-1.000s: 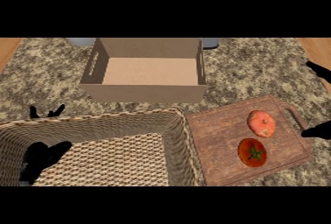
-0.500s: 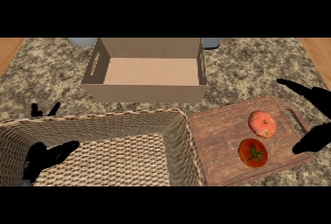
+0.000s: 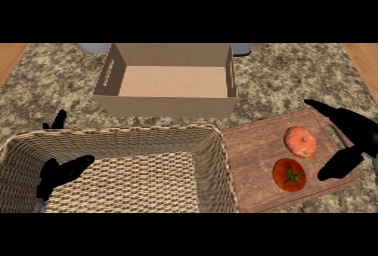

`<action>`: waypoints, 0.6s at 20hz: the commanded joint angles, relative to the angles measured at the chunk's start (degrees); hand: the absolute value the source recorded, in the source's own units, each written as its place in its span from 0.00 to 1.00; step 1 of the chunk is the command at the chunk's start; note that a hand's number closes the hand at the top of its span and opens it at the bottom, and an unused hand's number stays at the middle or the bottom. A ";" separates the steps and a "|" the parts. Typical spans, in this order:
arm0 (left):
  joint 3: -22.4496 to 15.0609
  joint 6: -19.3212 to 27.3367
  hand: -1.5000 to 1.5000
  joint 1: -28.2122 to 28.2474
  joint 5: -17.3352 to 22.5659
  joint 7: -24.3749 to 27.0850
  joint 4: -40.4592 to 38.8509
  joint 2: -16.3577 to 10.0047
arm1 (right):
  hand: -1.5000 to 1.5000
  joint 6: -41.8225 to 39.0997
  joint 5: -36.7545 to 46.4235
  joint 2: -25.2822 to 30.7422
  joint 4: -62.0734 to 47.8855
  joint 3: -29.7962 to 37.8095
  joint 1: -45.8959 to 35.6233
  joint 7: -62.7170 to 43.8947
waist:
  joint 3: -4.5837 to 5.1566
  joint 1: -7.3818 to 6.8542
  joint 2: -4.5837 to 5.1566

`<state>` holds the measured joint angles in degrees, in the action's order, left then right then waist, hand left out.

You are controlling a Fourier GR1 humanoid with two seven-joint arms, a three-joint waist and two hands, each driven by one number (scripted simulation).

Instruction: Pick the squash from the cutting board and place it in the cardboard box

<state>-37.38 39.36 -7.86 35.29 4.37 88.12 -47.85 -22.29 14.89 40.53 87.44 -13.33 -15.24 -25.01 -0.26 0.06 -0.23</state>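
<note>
The left hand (image 3: 60, 174) shows at the near left, over the left part of a big wicker basket (image 3: 125, 131). Its fingers are relaxed and apart, one dark fingertip pokes up past the basket's far left rim, and it holds nothing. The basket fills the near left of the speckled stone counter (image 3: 288, 80), and its right wall lies just beside the left edge of the cutting board (image 3: 251, 150).

Farther back, around the middle, stands the cardboard box (image 3: 166, 106). It is open at the top, with its pale floor showing and a slot handle in its left wall. It sits apart from the basket, with a strip of counter between them.

The wooden cutting board lies at the near right, slightly turned, with a handle slot along its right side. The squash (image 3: 300, 141) rests on the board's far right part, a pale orange lump. Just nearer than it lies a red tomato (image 3: 289, 174) with a green stem, close to the squash, though whether they touch cannot be told.

The right hand (image 3: 351, 125) is at the right, over the board's right edge. Its fingers are stretched out towards the far left and its thumb (image 3: 338, 167) is spread well away from them. The squash sits to the left of the gap between them. The hand is spread wide and grips nothing; no contact with the squash shows.
</note>
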 commanded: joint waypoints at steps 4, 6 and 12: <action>0.59 -1.27 0.50 -0.34 -4.17 -1.75 1.90 1.72 | 0.00 -0.20 5.66 -1.91 -5.01 1.18 1.78 3.81 | 0.22 -0.18 0.24; 0.95 -0.59 0.50 -1.14 -5.23 -1.59 -0.34 3.76 | 0.00 1.67 7.58 -4.31 -4.65 0.95 3.26 4.64 | 0.24 0.01 0.25; 3.38 -4.79 0.50 1.45 -4.28 1.78 -1.67 2.83 | 0.00 -1.33 8.02 -4.64 -4.29 4.20 2.35 5.29 | 0.26 -0.17 0.20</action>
<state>-36.63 39.50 -7.40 32.09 5.24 85.24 -46.26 -22.20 22.56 35.58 83.95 -11.63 -12.77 -21.65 -0.15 -0.08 -0.06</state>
